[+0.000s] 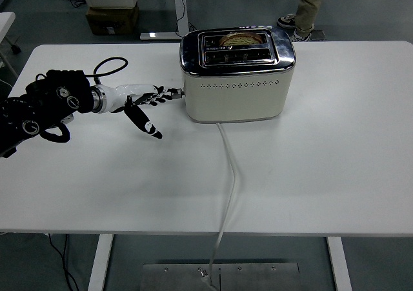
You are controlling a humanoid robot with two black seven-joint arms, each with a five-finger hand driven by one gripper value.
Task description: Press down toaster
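A cream toaster with a chrome top stands at the back middle of the white table. A slice of bread sits low in its rear slot, only its top edge showing. My left hand reaches in from the left, fingers spread and holding nothing. Its fingertips touch the lever on the toaster's left end, and the thumb points down toward the table. The right arm is out of view.
The toaster's white cord runs from its front across the table and over the near edge. A person's legs show beyond the far edge. A cardboard box sits on the floor at the back left.
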